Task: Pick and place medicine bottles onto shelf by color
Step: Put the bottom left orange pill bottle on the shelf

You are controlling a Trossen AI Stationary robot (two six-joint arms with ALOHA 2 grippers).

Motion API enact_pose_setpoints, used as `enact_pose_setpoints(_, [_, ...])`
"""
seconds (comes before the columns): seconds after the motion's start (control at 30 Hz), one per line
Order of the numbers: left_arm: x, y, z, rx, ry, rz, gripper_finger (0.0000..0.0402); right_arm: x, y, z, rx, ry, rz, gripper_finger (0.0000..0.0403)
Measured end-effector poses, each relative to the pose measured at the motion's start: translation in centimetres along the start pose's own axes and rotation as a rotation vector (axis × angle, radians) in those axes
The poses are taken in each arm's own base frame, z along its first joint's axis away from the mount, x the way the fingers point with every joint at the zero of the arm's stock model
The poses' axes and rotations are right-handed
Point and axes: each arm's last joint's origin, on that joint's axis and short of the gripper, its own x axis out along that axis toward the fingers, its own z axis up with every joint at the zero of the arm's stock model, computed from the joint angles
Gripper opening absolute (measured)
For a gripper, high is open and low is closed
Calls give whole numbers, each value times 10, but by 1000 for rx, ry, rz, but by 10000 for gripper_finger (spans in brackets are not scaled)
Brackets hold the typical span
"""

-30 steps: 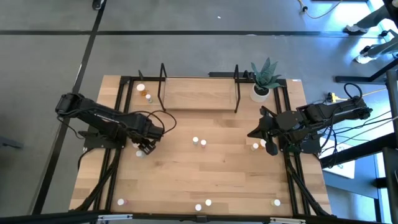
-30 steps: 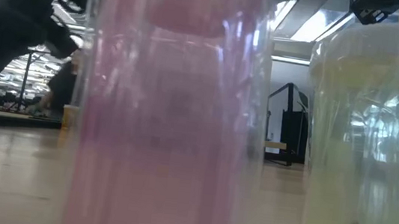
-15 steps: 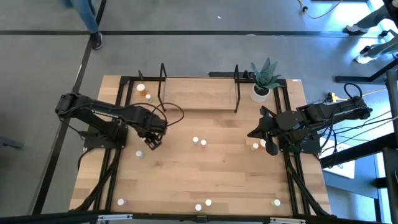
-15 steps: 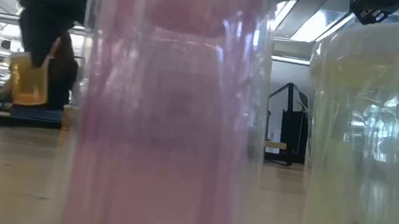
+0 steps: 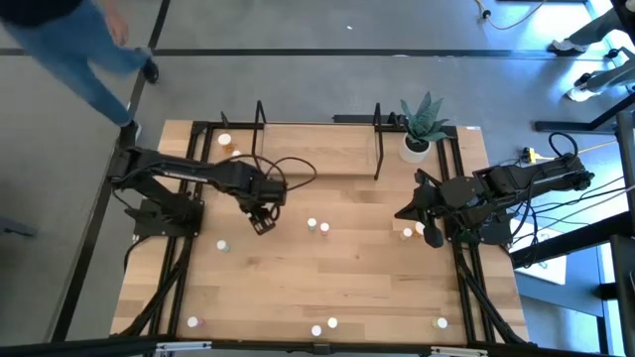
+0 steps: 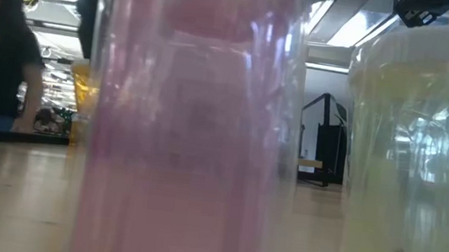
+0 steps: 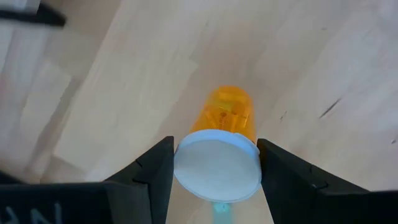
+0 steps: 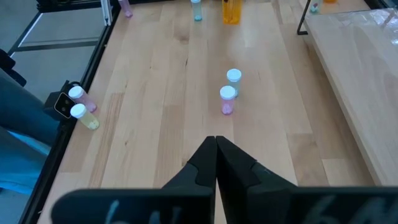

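Pale wooden counter (image 5: 327, 288) lies under both arms. Left jaws (image 7: 217, 165) clamp an orange bottle with a white round cap (image 7: 219, 155), lifted near the counter's middle, just before the low light-wood shelf with black wire loops (image 5: 317, 149). Carrying is underway; next comes setting it down. Right jaws (image 8: 216, 152) wait pressed together at the counter's right edge.

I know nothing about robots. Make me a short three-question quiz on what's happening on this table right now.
1. True or false: the left tool holds an orange bottle.
2. The right tool is: A open, B shut, C out of sight.
3. What stands at the table corner beside the shelf?

Key: 1 true: its fingers clamp the white cap. 2 B, shut and empty. 3 a potted plant.
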Motion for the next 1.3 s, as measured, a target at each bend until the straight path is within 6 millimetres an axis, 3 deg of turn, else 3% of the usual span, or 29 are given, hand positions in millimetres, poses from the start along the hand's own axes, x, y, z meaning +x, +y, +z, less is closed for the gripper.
enact_pose_setpoints(0.27, [24, -19, 30, 102, 63, 40, 187, 0, 0, 0, 0, 0, 0, 10])
enact_pose_setpoints(0.57, [51, -24, 48, 122, 79, 80, 187, 0, 0, 0, 0, 0, 0, 10])
enact_pose_setpoints(1.3, [58, -21, 54, 124, 73, 100, 203, 0, 0, 0, 0, 0, 0, 10])
